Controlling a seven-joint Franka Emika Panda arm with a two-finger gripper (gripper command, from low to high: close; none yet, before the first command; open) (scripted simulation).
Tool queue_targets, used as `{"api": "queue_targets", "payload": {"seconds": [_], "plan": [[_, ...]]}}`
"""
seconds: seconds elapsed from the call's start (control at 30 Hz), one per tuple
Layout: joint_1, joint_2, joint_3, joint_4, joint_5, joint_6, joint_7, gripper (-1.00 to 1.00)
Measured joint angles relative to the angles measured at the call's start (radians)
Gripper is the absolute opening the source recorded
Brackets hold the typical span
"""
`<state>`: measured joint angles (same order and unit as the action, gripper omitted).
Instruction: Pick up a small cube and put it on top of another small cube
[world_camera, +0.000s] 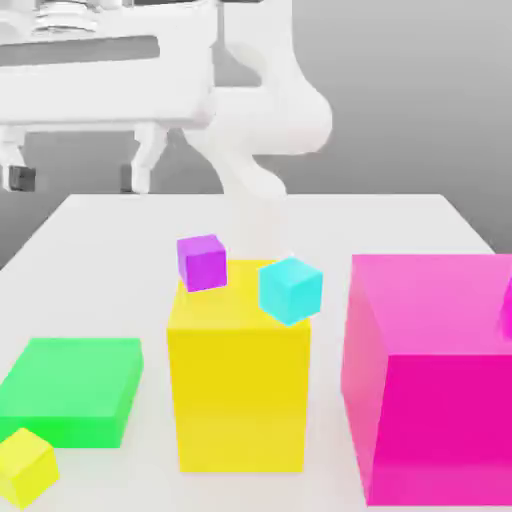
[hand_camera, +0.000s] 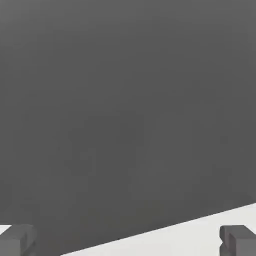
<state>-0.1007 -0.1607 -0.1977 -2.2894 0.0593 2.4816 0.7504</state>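
Step 1, the grab. The gripper (world_camera: 78, 178) is spread wide, empty. Next, reach the yellow cube (world_camera: 26, 468), near, exterior view's left.

a tall yellow block (world_camera: 240, 400) stands upright on the pale table (world_camera: 350, 222), in the middle of the exterior view. toward that view's left, apart from it, a low green slab (world_camera: 75, 372) lies flat. toward the exterior view's right, a big magenta block (world_camera: 440, 425) stands near the yellow one, not touching it.
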Motion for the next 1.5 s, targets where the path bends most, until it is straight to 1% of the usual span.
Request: {"api": "queue_targets", "payload": {"seconds": [0.13,0.43,0.6,0.63,0.83,1.0,1.13,1.37,1.5], "plan": [[-0.048,0.147,-0.035,0.003,0.038,0.040,-0.029,0.00],[-0.157,0.478,-0.063,0.009,0.119,0.129,-0.090,0.00],[-0.219,0.660,-0.008,0.040,0.187,0.248,-0.140,0.00],[-0.226,0.678,-0.001,0.044,0.195,0.262,-0.145,-1.00],[-0.229,0.688,0.004,0.046,0.198,0.269,-0.147,-1.00],[-0.191,0.551,-0.047,0.016,0.137,0.163,-0.102,-1.00],[-0.152,0.406,-0.052,-0.025,0.112,0.062,-0.027,-1.00],[-0.090,0.148,-0.024,-0.102,0.057,-0.109,0.139,-1.00],[-0.079,0.001,0.007,-0.146,0.021,-0.207,0.238,-1.00]]}}
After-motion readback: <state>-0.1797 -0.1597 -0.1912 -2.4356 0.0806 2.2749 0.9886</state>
